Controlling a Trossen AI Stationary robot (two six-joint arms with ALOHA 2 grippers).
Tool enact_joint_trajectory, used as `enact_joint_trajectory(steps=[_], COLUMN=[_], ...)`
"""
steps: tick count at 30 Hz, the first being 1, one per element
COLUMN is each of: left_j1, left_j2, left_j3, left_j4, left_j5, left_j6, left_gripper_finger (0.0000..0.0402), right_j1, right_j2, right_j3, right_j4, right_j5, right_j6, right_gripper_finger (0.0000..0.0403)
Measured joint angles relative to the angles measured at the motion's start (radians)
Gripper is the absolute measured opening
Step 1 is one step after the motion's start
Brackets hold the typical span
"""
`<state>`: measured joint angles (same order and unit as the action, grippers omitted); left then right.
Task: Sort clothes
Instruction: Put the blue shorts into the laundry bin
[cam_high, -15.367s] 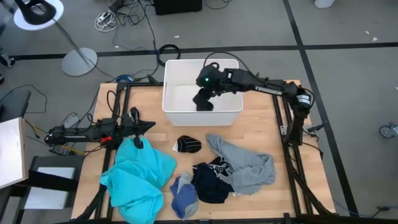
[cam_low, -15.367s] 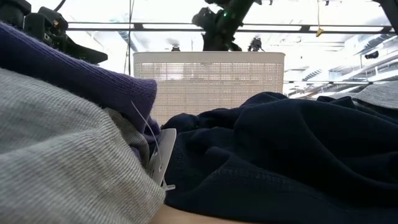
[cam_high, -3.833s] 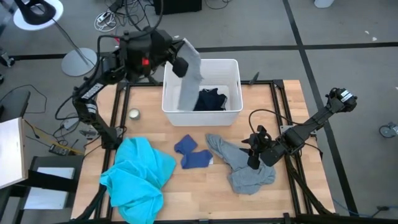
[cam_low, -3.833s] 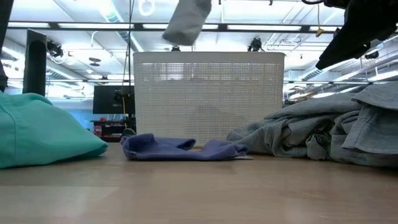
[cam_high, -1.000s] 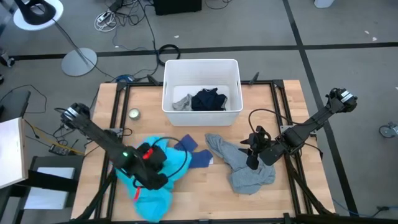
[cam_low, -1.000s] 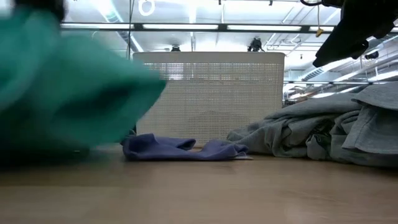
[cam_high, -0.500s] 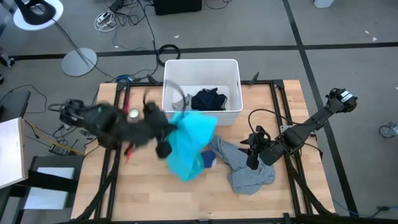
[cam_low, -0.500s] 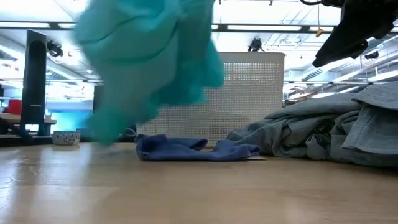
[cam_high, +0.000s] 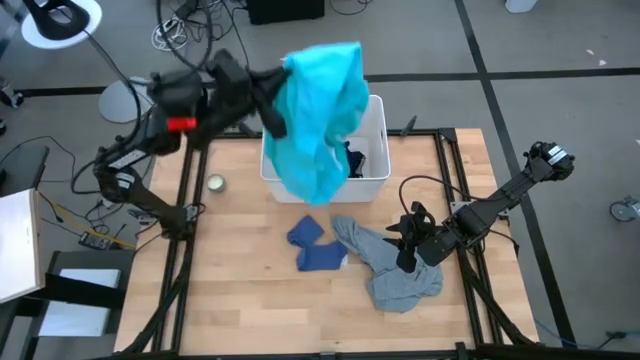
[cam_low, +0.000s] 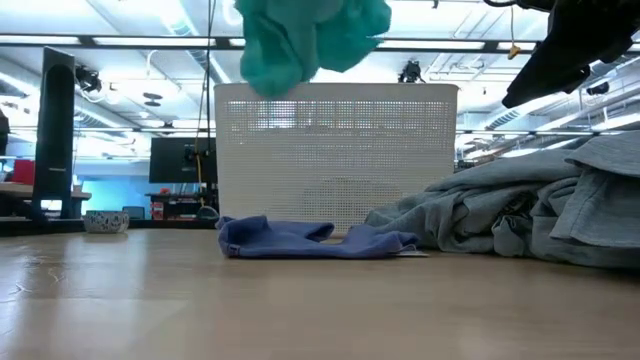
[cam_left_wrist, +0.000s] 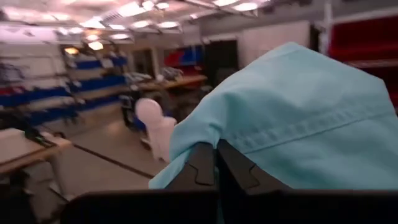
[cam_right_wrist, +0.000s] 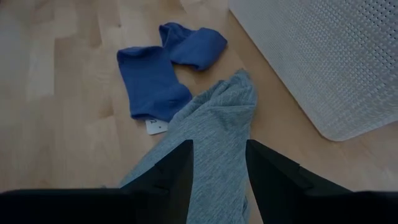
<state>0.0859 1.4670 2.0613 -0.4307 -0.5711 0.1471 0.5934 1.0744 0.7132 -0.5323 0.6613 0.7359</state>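
Note:
My left gripper (cam_high: 272, 112) is shut on the large turquoise shirt (cam_high: 320, 110), held high over the white bin (cam_high: 380, 140); the shirt shows at the top of the low view (cam_low: 310, 35). A dark navy piece (cam_high: 356, 160) lies in the bin, partly hidden by the shirt. My right gripper (cam_right_wrist: 217, 168) is open, just above the grey top (cam_high: 400, 275), which lies crumpled on the table at the right. The blue piece (cam_high: 315, 245) lies flat on the table in front of the bin. My left gripper pinches a bunched fold of the turquoise shirt (cam_left_wrist: 211, 134) between its two shut fingers. The fingers come roughly level from the table's left. The shirt drapes past the fingers and hangs below them, slack, clear of the table, over the bin.
A small round dish (cam_high: 214, 183) stands on the table left of the bin. The bin's perforated front wall (cam_low: 400, 150) faces the near side. Bare wood lies at the table's near left (cam_high: 230, 290).
My left gripper has swung up from the table's near left toward the far edge, carrying the turquoise shirt. The shirt has gone from lying on the table to hanging clear above the bin. The blue piece, which it partly covered, now lies bare.

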Motion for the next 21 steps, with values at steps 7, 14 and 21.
enact_joint_trajectory(steps=[7,14,21], left_j1=[0.166,0.211,0.253], left_j2=[0.023,0.118,0.326], left_j3=[0.0,-0.005,-0.005], left_j4=[-0.043,-0.368,-0.554], left_j5=[0.175,0.247,0.341], left_j6=[-0.057,-0.103,-0.121], left_gripper_finger=[0.0,0.0,0.0003], right_j1=[0.0,-0.003,-0.019], right_j2=[0.0,0.0,0.0], right_j3=[0.0,0.0,0.0], right_j4=[-0.001,-0.001,0.006], right_j5=[0.001,0.005,0.005], right_j6=[-0.028,-0.033,-0.03], right_gripper_finger=[0.0144,0.0143,0.0142])
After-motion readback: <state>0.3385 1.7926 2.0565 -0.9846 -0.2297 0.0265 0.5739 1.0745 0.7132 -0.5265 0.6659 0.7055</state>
